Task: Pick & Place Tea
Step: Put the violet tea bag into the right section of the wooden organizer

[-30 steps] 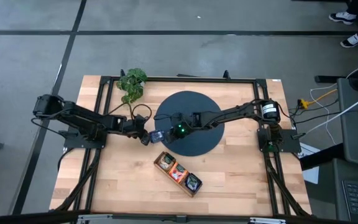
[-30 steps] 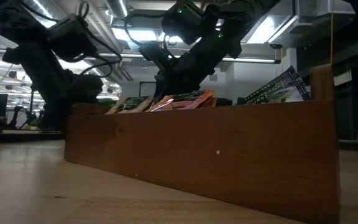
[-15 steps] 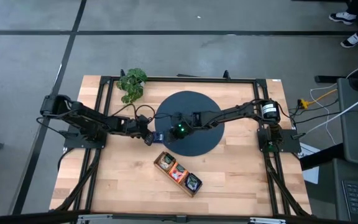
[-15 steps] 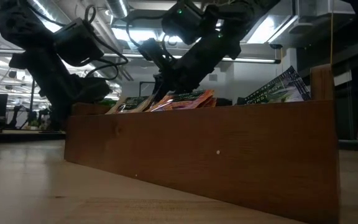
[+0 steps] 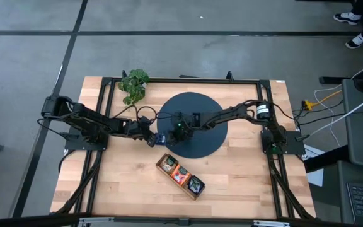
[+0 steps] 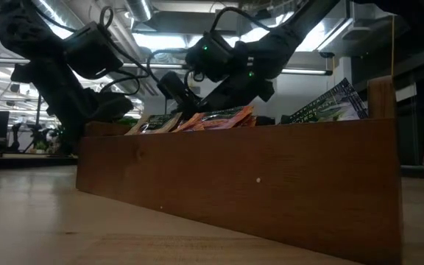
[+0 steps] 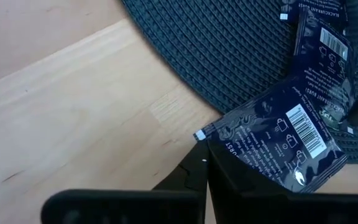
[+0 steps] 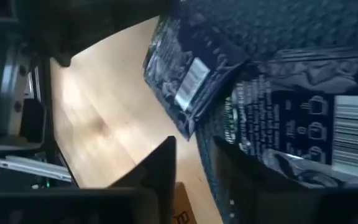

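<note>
Left gripper [image 5: 152, 138] sits at the left edge of the dark round woven mat [image 5: 200, 104], fingers clenched on a corner of a dark blue square tea sachet [image 7: 278, 140]; in the left wrist view that sachet lies half over the mat edge and half over the light wooden table [image 7: 73, 106], with the dark fingers [image 7: 213, 177] pinching its corner. A second dark blue sachet [image 7: 325, 43] lies just beyond it on the mat, touching or overlapping the first

Right gripper [image 5: 171, 133] reaches across the mat from the right, close to the left gripper. In the right wrist view its two fingers [image 8: 160, 168] stand apart with a gap between them, a blue sachet [image 8: 297, 137] right beside one finger; cannot tell if it is touching. Another blue sachet [image 8: 188, 78] shows farther off over the mat edge

Long wooden three-compartment tray [image 5: 181, 175] lies on the table just below the mat, angled, with beige-green, red-orange and dark green sachets standing in its compartments. Low view shows the tray wall [image 6: 234, 177] close up, sachet tops poking above it, both arms behind

Leafy green plant [image 5: 133, 84] sits at the table's upper left, apart from the mat
</note>
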